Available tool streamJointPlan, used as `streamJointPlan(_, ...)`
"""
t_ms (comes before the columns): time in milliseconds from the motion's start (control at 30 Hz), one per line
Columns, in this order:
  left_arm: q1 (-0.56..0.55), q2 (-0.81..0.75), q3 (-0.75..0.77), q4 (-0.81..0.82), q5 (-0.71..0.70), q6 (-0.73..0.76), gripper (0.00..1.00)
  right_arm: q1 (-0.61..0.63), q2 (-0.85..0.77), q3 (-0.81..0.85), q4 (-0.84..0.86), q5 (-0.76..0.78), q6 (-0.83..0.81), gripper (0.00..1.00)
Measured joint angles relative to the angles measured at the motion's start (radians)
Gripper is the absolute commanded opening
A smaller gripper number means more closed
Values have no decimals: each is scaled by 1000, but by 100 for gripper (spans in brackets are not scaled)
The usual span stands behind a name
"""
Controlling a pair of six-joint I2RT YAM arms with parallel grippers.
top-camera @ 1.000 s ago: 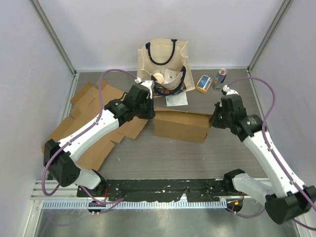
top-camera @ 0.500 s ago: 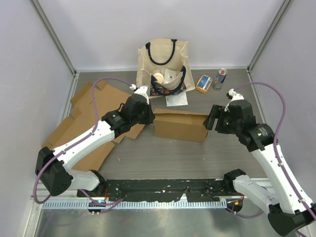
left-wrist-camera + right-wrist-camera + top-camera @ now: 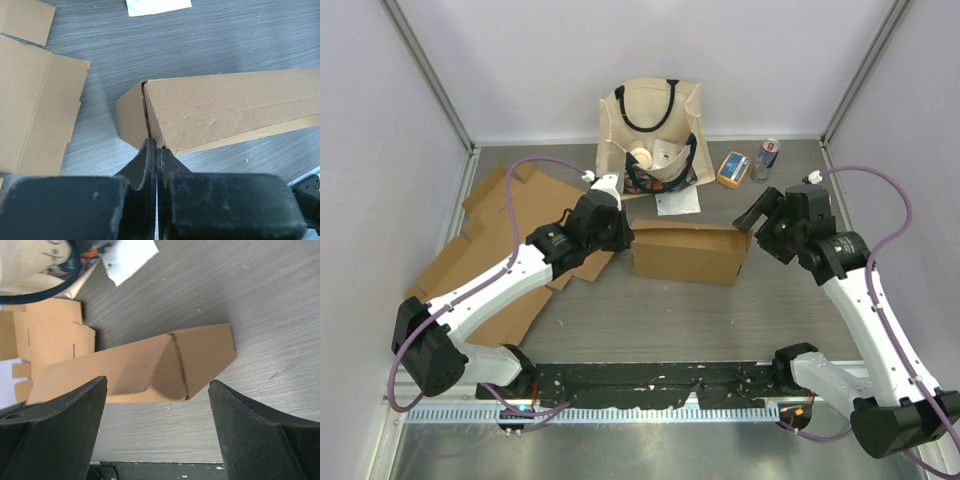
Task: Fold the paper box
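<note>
While you are watching from the top view, the paper box [image 3: 685, 253] is lying on its side mid-table [image 3: 650, 310], long axis running 9 to 3 o'clock. Your left gripper [image 3: 624, 234] is sitting at the box's 9 o'clock end, and your right gripper [image 3: 752, 228] is hanging just off its 3 o'clock end. Flat cardboard sheets [image 3: 505, 225] are lying at 9 o'clock and a tote bag [image 3: 650, 130] is standing at 12.

Through the left wrist camera, the left gripper [image 3: 155, 148] is showing its jaws pressed fully together, tips touching the box's [image 3: 225, 107] near corner at 6 o'clock; you cannot tell whether any cardboard is pinched.

Through the right wrist camera, the right gripper [image 3: 157, 390] is gaping wide and holding nothing, its fingers [image 3: 60, 430] standing at 8 and 4 o'clock of the box [image 3: 145, 371] end without touching it.
</note>
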Motion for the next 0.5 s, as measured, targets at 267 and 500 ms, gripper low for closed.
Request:
streamJointPlan(267,-6,1,0,1,2,-1,0,-35,-75,-264,237,-12,106,61)
streamJointPlan(500,-4,1,0,-20,37,-7,50,-35,-261,-473,464,-15,123,54)
